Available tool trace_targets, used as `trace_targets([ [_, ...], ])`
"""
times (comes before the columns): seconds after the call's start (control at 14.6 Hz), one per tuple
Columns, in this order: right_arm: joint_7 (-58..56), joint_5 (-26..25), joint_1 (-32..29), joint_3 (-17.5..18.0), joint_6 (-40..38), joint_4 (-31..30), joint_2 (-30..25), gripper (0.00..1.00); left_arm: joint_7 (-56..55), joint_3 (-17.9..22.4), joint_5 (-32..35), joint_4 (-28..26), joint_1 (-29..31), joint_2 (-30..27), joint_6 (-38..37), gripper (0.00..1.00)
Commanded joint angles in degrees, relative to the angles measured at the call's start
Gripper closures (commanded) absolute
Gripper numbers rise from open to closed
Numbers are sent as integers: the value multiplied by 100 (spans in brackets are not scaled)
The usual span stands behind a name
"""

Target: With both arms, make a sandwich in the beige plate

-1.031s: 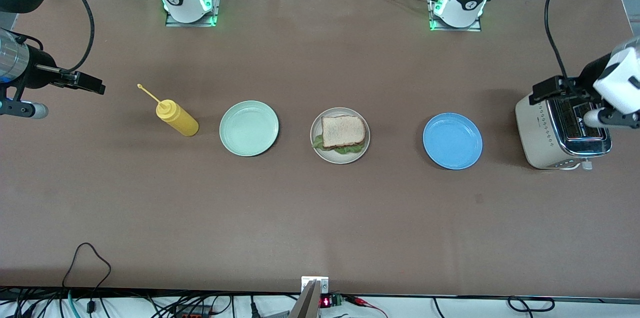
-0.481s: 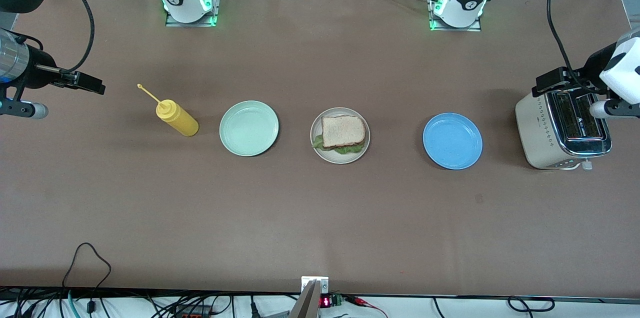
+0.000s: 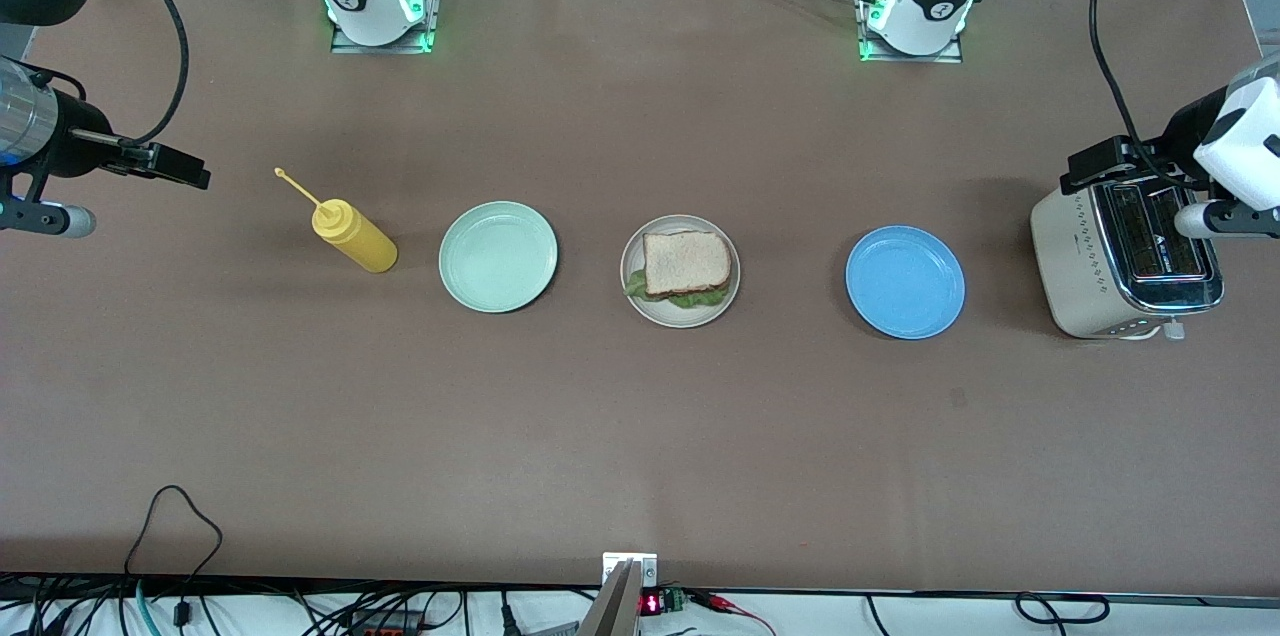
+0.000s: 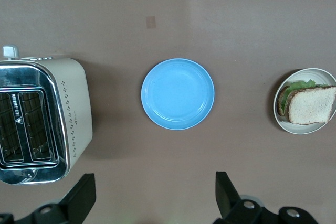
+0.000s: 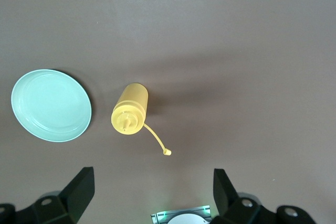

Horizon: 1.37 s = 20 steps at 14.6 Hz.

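Brown table (image 3: 640,436) (matte) above tangled floor cables (image 3: 300,611).

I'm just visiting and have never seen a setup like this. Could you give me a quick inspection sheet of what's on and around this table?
Surface: brown table, no spills seen.
Job's things: sandwich, bread over green lettuce, on the beige plate at mid-table.
Clutter: mint-green plate, blue plate, both bare; yellow squeeze bottle; toaster at the left arm's end.
Grippers: left gripper open, empty, over the toaster's edge; right gripper open, empty, at the right arm's end.
Cables: black cable looped onto the table's near edge; more along both arms.
Surroundings: two arm bases with green lights.
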Motion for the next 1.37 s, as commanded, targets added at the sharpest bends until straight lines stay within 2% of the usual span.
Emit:
trace_targets([
  [0.0,71,-29,11,10,-11,71,2,0,-91,-15,147,-97,-37,-93,66,0],
  [0.41,71,-29,2,10,-11,71,10,0,32,-15,156,-157,42,-102,250,0],
  [0.48,80,-29,2,10,-11,71,2,0,23,-259,156,-228,190,-137,260,0],
  [0.55,71,-29,2,10,-11,71,10,0,23,-696,156,-220,653,-137,251,0],
  [0.62,71,-29,11,10,-11,71,19,0,15,-910,156,-220,875,-137,260,0],
  [0.82,71,-37,11,10,-11,71,19,0,-56,-973,165,-255,877,-224,208,0],
  [0.96,10,-37,-6,10,-11,71,45,0,-30,-991,174,-473,912,-400,242,0],
  [1.17,-8,-37,-24,10,-2,71,54,0,-12,-1008,235,-1106,912,-874,488,0],
  [1.31,-8,-29,-15,10,-2,71,54,0,-21,-1026,253,-1265,921,-1006,593,0],
])
